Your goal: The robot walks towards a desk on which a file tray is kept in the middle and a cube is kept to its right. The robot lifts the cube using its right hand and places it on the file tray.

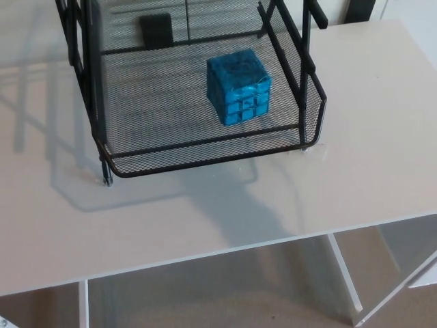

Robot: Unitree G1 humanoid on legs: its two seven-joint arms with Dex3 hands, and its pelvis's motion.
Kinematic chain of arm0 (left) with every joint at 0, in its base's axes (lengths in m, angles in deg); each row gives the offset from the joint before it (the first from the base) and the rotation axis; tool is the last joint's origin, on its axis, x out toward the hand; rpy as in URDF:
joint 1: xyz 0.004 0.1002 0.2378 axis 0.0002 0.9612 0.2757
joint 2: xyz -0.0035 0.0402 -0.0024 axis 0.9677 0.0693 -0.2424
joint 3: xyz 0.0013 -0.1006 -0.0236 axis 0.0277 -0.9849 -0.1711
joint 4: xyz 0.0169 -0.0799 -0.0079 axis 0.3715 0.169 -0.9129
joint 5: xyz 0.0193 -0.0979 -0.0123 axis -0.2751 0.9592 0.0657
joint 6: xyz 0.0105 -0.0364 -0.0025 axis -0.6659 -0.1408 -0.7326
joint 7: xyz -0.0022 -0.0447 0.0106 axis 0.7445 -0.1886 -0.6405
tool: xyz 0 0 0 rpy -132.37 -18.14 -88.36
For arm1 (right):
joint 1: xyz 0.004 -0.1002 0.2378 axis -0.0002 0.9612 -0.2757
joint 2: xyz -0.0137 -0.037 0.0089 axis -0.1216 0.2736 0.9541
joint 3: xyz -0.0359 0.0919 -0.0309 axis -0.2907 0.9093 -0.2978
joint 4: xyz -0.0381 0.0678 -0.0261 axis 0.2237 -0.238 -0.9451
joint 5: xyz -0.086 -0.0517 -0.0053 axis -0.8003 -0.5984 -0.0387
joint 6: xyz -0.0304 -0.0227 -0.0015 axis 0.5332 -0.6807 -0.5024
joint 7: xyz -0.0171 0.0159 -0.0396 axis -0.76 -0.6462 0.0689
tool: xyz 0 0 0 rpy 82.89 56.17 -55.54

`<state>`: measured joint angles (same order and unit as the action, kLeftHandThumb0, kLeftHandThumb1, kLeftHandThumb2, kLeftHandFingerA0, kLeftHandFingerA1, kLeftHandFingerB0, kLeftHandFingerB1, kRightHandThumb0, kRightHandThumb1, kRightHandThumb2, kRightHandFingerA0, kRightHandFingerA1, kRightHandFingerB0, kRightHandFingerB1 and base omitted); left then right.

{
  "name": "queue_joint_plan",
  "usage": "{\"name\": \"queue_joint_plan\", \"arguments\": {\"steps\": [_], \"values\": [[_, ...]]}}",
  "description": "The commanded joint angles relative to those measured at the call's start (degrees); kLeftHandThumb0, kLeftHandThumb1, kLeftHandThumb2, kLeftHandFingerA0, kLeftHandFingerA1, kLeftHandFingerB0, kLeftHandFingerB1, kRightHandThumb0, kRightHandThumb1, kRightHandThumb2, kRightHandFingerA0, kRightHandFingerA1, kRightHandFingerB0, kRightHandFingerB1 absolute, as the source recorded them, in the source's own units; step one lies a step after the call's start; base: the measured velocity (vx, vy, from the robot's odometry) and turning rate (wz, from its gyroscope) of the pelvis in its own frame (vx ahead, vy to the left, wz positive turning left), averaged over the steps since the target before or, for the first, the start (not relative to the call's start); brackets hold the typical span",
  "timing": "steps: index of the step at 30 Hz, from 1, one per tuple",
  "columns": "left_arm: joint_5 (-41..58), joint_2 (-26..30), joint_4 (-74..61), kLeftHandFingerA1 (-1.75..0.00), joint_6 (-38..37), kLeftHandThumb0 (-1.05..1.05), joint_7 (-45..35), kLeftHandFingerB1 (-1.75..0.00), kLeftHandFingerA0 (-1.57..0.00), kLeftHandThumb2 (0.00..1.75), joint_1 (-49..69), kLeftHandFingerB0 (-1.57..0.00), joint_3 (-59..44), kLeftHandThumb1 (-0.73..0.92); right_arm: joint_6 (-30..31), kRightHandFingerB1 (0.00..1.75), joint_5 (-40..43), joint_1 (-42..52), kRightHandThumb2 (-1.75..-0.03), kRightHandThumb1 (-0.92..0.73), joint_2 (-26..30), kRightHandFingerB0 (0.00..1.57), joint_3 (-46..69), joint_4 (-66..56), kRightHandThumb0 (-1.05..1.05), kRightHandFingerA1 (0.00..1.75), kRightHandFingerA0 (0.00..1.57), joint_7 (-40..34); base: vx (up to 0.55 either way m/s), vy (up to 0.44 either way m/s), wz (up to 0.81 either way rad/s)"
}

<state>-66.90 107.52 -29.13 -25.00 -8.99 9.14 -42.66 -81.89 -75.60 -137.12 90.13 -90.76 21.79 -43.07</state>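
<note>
A blue cube with a grid of small squares rests on the mesh floor of the black wire file tray, toward the tray's right side. The tray stands on the white desk and its upper frame runs out of the top of the picture. Neither of my hands shows in the head view, and nothing touches the cube.
A small black block lies at the back of the tray. The desk's front edge runs across the lower part of the picture, with its white legs and the floor below.
</note>
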Motion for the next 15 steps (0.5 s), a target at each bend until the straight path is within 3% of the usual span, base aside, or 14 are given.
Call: {"name": "queue_joint_plan", "arguments": {"steps": [1, 2, 4, 6, 7, 8, 9, 10, 11, 15], "values": [[-0.57, 0.33, 0.94, -0.52, -0.82, -0.7, 0.88, -0.38, -0.38, 0.72, 0.34, -0.25, -0.33, 0.92, 5.92, 0.0, 14.3, 17.14, -0.8, -0.66, 14.36, 0.0, 30.01, -5.46, -0.64, 0.0, 0.0, 9.68, 0.0, 0.0, 0.0], [-0.76, 0.23, 1.67, -0.52, -0.69, -0.7, 1.1, -0.38, -0.39, 0.72, -0.12, -0.25, -0.17, 0.92, 3.19, 0.0, 17.21, 22.73, -0.92, -0.63, 14.89, 0.0, 39.28, -2.34, -0.91, 0.17, 0.0, 8.38, 0.0, 0.0, 0.0], [-0.21, 0.16, 0.78, -0.54, -0.44, -0.7, 0.48, -0.38, -0.37, 0.72, 0.32, -0.24, -0.42, 0.92, 2.71, 0.01, 19.19, 30.36, -0.84, -0.57, 14.09, 0.04, 50.6, 2.81, -0.88, 0.15, 0.0, 6.67, 0.0, 0.0, 0.0], [-0.15, 0.16, 0.67, -0.54, -0.39, -0.7, 0.43, -0.38, -0.37, 0.72, 0.37, -0.24, -0.44, 0.92, 2.59, 0.01, 19.8, 31.4, -0.84, -0.57, 14.21, 0.04, 51.56, 3.14, -0.88, 0.15, 0.0, 6.6, 0.0, 0.0, 0.0], [-0.05, 0.07, -0.13, -0.55, 0.0, -0.69, 0.53, -0.39, -0.38, 0.72, 0.65, -0.24, -0.53, 0.92, 4.43, 0.09, 21.02, 35.8, -0.82, -0.53, 12.34, 0.0, 57.23, 3.75, -0.8, 0.17, 0.0, 6.74, 0.0, 0.0, 0.0], [0.18, -0.04, -0.32, -0.6, -0.05, -0.71, 0.51, -0.5, -0.32, 1.04, 0.76, -0.21, -0.73, 0.76, 3.17, 0.08, 21.28, 40.62, -0.9, -0.6, 11.52, 0.0, 60.94, 6.36, -0.85, 0.16, 0.0, 5.26, 0.0, 0.0, 0.0], [0.04, 0.06, 0.19, -0.54, -0.66, -0.7, 0.82, -0.39, -0.37, 0.72, 0.68, -0.25, -0.79, 0.92, 0.35, 0.05, 20.14, 48.8, -0.91, -0.61, 9.45, 0.01, 64.2, 11.5, -0.88, 0.12, 0.0, -0.23, 0.0, 0.0, 0.0], [0.04, 0.06, 0.19, -0.54, -0.66, -0.7, 0.82, -0.39, -0.37, 0.72, 0.68, -0.25, -0.79, 0.92, 0.35, 0.05, 20.14, 48.8, -0.91, -0.61, 9.45, 0.01, 64.2, 11.5, -0.88, 0.12, 0.0, -0.23, 0.0, 0.0, 0.0], [0.12, 0.32, 0.29, -0.59, -0.76, -0.7, 0.81, -0.5, -0.31, 1.04, 0.8, -0.21, -1.02, 0.77, -1.32, 0.13, 19.78, 52.97, -0.91, -0.59, 7.9, 0.09, 65.13, 14.17, -0.82, 0.18, 0.0, -3.93, 0.0, 0.0, 0.0], [0.88, 0.22, -2.09, -0.58, 2.6, -0.68, 1.21, -0.49, -0.32, 1.03, 1.42, -0.21, -1.87, 0.77, -8.71, 0.14, 23.41, 60.54, -0.95, -0.62, 2.92, 0.1, 65.12, 25.9, -0.82, 0.22, 0.0, -13.72, 0.0, 0.0, 0.0]]}}
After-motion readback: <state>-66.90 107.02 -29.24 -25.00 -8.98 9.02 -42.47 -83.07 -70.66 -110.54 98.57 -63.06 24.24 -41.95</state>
